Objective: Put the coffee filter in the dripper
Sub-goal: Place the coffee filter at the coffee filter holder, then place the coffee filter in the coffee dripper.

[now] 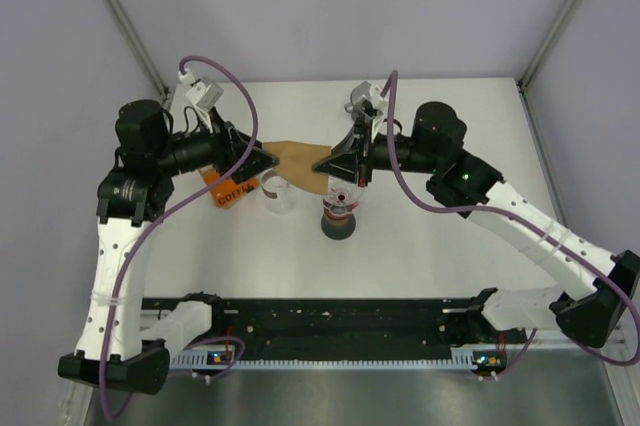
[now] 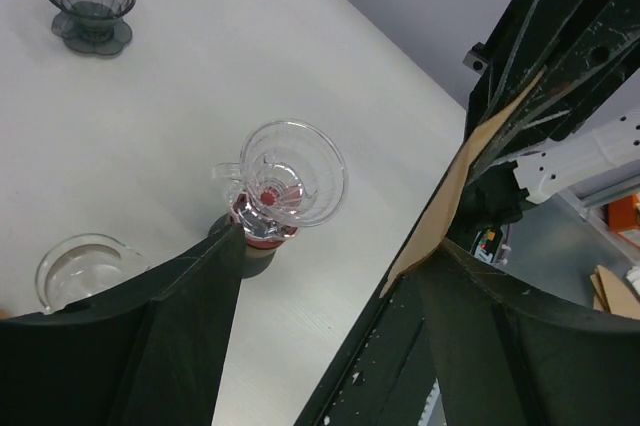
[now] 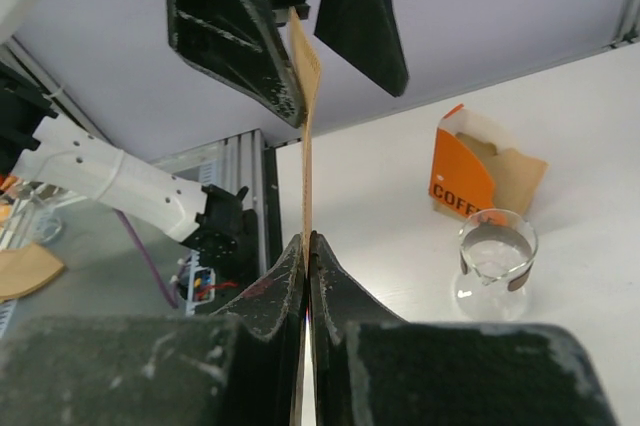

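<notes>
Mid-transfer: my right gripper (image 3: 306, 256) pinches the coffee filter (image 1: 300, 164) aloft near the dripper (image 2: 293, 173), left gripper (image 1: 271, 159) wide; next I must centre and lower it.

Coffee filter (image 1: 298, 159): brown paper, flat-folded, held in the air above the desk, one end pinched between the fingers (image 3: 262, 298) of the right gripper (image 1: 322, 160). Dripper (image 2: 295, 174): clear, ribbed cone with side handle, upright on a red-and-dark base, mouth up, holding no filter.
</notes>
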`<state>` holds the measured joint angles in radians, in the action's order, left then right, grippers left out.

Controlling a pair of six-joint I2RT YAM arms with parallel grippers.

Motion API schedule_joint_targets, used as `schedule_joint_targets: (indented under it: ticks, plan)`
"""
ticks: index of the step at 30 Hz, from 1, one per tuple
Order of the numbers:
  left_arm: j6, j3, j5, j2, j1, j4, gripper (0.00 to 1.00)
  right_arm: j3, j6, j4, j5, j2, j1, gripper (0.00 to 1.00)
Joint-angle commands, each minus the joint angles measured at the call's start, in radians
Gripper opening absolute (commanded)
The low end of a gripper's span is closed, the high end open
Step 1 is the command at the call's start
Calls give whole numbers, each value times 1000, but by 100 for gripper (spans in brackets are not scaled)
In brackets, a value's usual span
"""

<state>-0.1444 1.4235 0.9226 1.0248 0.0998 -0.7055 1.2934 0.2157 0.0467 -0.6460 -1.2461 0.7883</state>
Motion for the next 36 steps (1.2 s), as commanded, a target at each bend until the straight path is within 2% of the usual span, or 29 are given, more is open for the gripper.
schedule_joint_targets:
  ticks: [1, 5, 10, 12, 13, 19, 26, 31, 33, 34, 36]
  plan:
    - [-147, -49, 44, -3, 6, 158, 72, -11, 56, -38, -31, 37, 31, 0]
    - [-214, -69, 99, 3, 6, 204, 56, -22, 60, -38, -9, 36, 51, 0]
    - [-268, -86, 162, -2, 6, 224, 20, -26, 57, -36, 19, 36, 51, 0]
    - [-288, -92, 185, -5, 6, 235, 2, -16, 44, -9, 42, 31, 52, 0]
    - [-297, -93, 185, -5, 6, 235, 0, -6, 36, 8, 51, 25, 52, 0]
    - [-339, -133, 102, -12, -26, 231, 0, 26, 8, 71, 132, -1, 43, 0]
    - [-419, -167, 94, 15, -60, 278, 0, 41, -6, 82, 124, -26, 5, 0]
    - [-446, -172, 145, 53, -68, 322, 0, 66, -18, 87, 80, -53, -24, 0]
    - [-426, -161, 176, 70, -68, 328, 23, 86, -27, 100, 66, -67, -29, 0]
    - [-410, -156, 188, 81, -68, 327, 31, 98, -36, 108, 59, -75, -32, 0]
    - [-371, -143, 215, 103, -71, 307, 35, 115, -53, 119, 34, -84, -43, 0]
